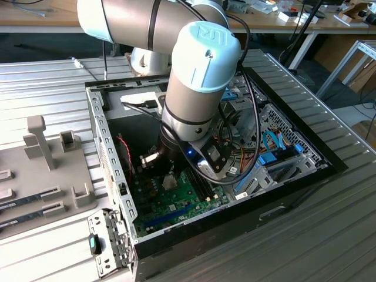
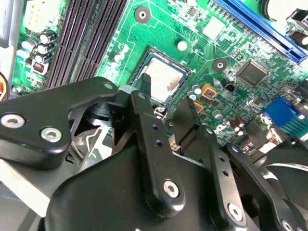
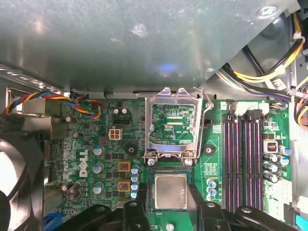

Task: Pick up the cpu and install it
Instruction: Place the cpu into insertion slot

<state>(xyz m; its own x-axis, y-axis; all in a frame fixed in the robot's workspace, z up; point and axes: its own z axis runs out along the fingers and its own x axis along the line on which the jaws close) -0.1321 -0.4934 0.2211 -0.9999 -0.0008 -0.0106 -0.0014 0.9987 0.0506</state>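
Silvery chip (image 3: 170,191) sits flat in its socket on green board (image 3: 96,144), one chip, one socket. Claw (image 3: 168,204) hovers right over it, fingers (image 2: 149,120) spread either side, pinching nothing. Hinged metal cover (image 3: 174,126) stands open beside socket. Best check chip lies level, corners seated, before pulling straight up. Four long memory slots (image 3: 245,159) alongside. One arm (image 1: 200,88) reaching into computer case (image 1: 111,147).

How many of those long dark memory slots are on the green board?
4: they run side by side in one bank on the motherboard, beside the socket holding the cpu. All look empty.
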